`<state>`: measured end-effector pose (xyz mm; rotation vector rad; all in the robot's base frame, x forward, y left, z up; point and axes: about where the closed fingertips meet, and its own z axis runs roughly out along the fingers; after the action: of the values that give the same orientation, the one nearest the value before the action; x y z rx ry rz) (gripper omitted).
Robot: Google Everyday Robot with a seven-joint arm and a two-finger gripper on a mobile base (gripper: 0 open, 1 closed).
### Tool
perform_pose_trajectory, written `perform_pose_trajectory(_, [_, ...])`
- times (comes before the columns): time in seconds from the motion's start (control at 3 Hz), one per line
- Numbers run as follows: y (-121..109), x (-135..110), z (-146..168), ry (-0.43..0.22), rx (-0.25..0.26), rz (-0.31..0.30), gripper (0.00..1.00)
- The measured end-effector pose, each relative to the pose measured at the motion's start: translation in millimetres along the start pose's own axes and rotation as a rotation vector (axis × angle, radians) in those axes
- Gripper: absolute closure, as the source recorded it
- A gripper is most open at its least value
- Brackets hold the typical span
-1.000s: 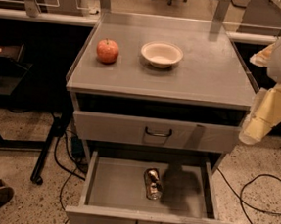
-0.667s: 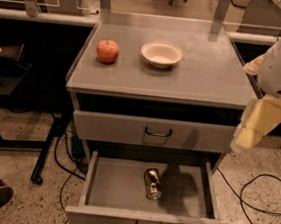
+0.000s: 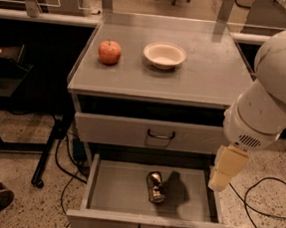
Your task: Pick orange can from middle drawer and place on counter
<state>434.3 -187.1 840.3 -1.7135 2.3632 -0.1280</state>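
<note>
Hanging at the right side of the open drawer (image 3: 123, 223), my gripper (image 3: 220, 180) points downward over the drawer's right wall, below the level of the counter (image 3: 211, 77). Whether it is apart or together I cannot tell from this view; it holds nothing.

Finding one: the can (image 3: 155, 186) lies on its side on the drawer floor, near the middle and slightly toward the front. It lies to the left of my gripper and lower, well apart from it, with bare drawer floor between. Its long axis runs roughly front to back, the near end skewed a little to the right. It touches no drawer wall.

Finding two: I judge that the coming move turns on this offset. I must travel left and down into the drawer, then close across the can's short width, that is, side to side. A grip along the axis would likely slip off the ends. A can on its side may also roll sideways if nudged.

Finding three, containers:
- The drawer holds the can and nothing else that I can see.
- The upper drawer (image 3: 116, 131) is shut, so its contents are hidden.
- The bowl (image 3: 164, 54) on the counter appears empty.
- The apple (image 3: 110, 51) stands left of the bowl, apart from it.

The counter's right and front areas are bare, which I judge suitable for the placement. The pick is not yet begun.
</note>
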Motion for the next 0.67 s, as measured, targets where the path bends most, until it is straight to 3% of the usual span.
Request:
perform_pose_trajectory(0.33, [0.0,0.0,0.0,0.000,0.000,0.000,0.00])
perform_pose_trajectory(0.67, [24.4,-0.6,39.0,0.011,-0.081,0.050,0.00])
